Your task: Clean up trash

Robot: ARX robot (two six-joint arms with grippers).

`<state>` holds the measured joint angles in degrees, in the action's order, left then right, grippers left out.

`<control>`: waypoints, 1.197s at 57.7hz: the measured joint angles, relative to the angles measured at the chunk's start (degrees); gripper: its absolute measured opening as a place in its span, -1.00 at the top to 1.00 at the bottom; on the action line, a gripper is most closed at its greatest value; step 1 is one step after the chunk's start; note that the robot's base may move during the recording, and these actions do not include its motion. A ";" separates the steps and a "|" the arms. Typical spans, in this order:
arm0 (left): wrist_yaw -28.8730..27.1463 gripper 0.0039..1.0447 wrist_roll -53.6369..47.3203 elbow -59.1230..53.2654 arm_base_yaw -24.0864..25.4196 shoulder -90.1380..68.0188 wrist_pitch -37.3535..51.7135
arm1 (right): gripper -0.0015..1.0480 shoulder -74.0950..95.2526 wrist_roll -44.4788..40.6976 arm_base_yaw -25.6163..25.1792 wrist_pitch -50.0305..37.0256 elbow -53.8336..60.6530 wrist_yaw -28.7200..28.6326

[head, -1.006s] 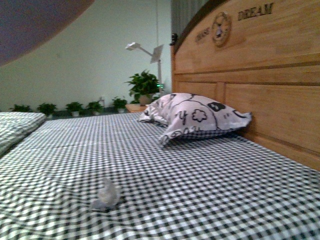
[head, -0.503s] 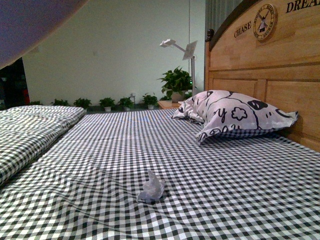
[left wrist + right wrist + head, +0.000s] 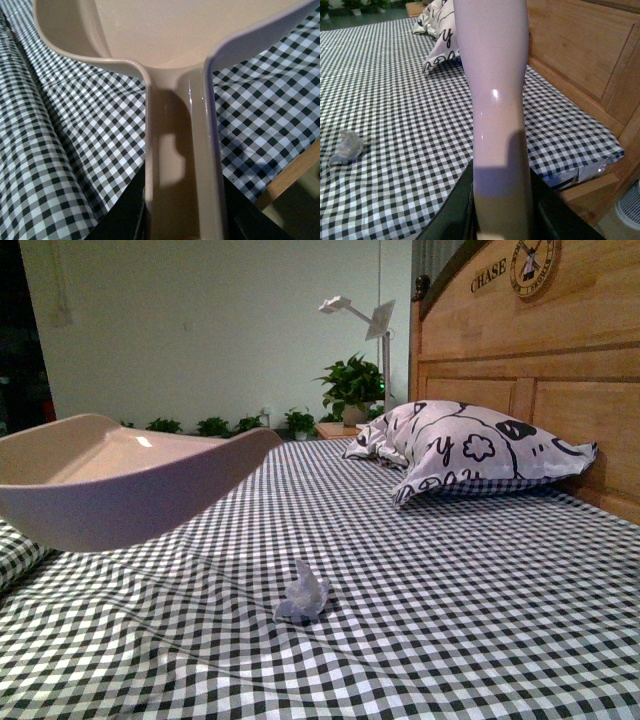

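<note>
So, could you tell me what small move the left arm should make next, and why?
Probably lower the dustpan to the checked sheet, open lip toward the tissue wad. The left gripper holds its handle, but the pan hangs tilted above the sheet, left of the wad and apart from it, so nothing can be swept in yet.

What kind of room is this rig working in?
Probably a bedroom, maybe a staged one: a bed in a checked sheet, a wooden headboard, a patterned pillow by it. Potted plants line the far wall.
</note>
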<state>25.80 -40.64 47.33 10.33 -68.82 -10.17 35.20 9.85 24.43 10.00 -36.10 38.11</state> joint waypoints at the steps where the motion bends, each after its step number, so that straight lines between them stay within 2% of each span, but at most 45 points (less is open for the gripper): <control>1: -0.24 0.50 -0.24 0.24 -0.28 -0.46 -0.11 | 0.61 0.00 0.00 0.00 0.00 0.00 0.00; 13: -3.43 0.50 -4.66 4.07 -4.59 -8.20 -3.58 | 0.61 0.00 0.00 0.00 0.00 0.00 0.00; 23: -4.55 0.50 -8.92 6.99 -5.79 -12.11 -5.53 | 0.61 0.00 0.00 0.00 0.00 0.00 0.00; 42: -5.95 0.50 -16.70 7.58 -5.97 -15.37 -7.30 | 0.61 0.00 0.00 0.00 0.00 0.00 0.00; 69: -6.38 0.50 -18.51 6.71 -4.09 -20.04 -4.72 | 0.61 0.00 0.00 0.00 0.00 0.00 0.00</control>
<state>19.42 -59.16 54.04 6.24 -88.86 -14.90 35.20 9.85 24.43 10.00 -36.10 38.11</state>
